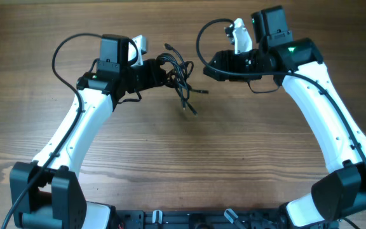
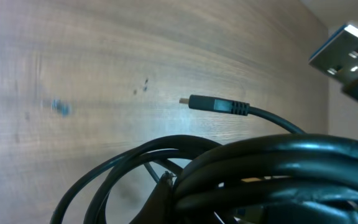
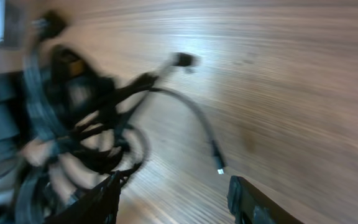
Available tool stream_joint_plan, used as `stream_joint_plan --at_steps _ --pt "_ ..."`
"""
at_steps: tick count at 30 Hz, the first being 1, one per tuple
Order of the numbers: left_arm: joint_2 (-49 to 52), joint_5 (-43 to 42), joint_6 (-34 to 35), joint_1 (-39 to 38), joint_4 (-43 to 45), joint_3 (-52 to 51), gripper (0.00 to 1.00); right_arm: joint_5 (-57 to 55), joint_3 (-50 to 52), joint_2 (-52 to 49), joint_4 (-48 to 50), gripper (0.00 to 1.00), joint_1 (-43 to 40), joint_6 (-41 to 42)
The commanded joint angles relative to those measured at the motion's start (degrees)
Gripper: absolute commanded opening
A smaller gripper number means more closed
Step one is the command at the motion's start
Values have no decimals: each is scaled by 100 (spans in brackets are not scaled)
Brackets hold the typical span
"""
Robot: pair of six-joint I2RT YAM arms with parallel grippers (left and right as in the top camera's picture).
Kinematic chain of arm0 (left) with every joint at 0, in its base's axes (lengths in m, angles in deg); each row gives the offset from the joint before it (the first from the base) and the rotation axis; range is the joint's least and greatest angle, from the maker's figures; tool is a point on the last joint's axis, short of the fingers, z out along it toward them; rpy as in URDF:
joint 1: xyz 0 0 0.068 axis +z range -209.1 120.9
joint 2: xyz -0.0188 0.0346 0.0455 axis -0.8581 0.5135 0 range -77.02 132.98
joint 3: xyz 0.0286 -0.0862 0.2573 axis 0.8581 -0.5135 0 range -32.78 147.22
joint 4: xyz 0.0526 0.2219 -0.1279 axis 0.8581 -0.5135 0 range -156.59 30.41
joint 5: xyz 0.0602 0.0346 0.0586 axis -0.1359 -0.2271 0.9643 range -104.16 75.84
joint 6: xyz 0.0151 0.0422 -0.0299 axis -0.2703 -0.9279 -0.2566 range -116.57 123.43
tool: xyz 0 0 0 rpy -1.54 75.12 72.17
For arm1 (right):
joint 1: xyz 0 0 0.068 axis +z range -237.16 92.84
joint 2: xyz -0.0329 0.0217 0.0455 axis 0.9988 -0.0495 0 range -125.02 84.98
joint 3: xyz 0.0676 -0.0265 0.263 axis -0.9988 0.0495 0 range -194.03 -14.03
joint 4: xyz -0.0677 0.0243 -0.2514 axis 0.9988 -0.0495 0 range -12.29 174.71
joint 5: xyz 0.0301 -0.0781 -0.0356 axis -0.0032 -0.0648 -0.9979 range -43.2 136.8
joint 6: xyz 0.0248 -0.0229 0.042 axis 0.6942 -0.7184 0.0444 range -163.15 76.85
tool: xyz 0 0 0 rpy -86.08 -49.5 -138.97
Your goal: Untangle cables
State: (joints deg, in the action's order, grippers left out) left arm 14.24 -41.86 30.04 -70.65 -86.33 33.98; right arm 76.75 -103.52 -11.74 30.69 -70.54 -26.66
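Pinched shut with the left gripper (image 1: 152, 75), right on a tangled wad of thin black cables (image 1: 176, 71), with loops bulging out just past the fingertips. Spread apart on the right gripper (image 3: 176, 202), nothing between those jaws, sitting near the tangle but not touching it. Couple of small plug ends (image 1: 194, 112) trailing loose from the wad over the brown wooden table (image 1: 189, 165).

The black cables (image 1: 175, 71) are bunched in one messy knot at the far-middle of the counter (image 1: 189, 165). A few plug ends poke out loose, one silver-tipped.
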Motion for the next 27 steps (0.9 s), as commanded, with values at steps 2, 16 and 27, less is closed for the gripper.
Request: stream_joint_plan --at_steps 2,16,27 --pt "-192 -33 2044 11 -184 0 4 -831 -138 256 -83 58 173 452" --pt "-192 -33 4590 11 -203 0 4 -820 -44 693 90 62 1029 603" --pt "-192 -483 4719 11 -190 0 4 -815 74 168 841 59 1300 811"
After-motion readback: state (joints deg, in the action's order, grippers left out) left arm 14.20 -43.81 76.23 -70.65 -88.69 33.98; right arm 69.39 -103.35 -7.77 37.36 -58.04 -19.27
